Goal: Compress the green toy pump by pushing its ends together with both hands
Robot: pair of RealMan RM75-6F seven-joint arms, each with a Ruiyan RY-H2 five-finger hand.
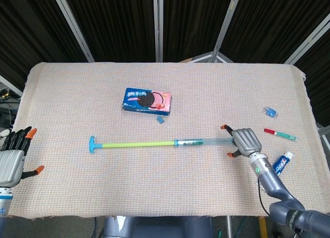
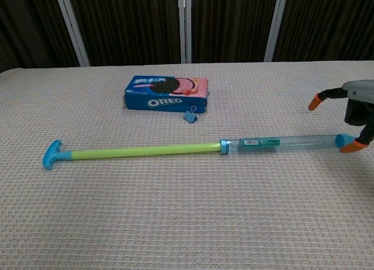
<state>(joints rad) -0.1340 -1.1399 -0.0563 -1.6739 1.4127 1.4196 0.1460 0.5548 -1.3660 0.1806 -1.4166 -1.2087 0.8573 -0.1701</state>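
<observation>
The pump (image 1: 165, 143) lies flat mid-table, fully stretched. The right hand (image 1: 243, 141) sits at its 3 o'clock tip, fingers spread, holding nothing. The left hand (image 1: 13, 158) waits at 9 o'clock, fingers apart.

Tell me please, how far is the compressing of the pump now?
Nothing is compressed yet: the green toy pump lies fully extended on the table. In hand: the right hand is at the nozzle end, fingers apart; contact is unclear. Left: the left hand, open at the table edge, must reach the blue handle, then both push inward.
</observation>
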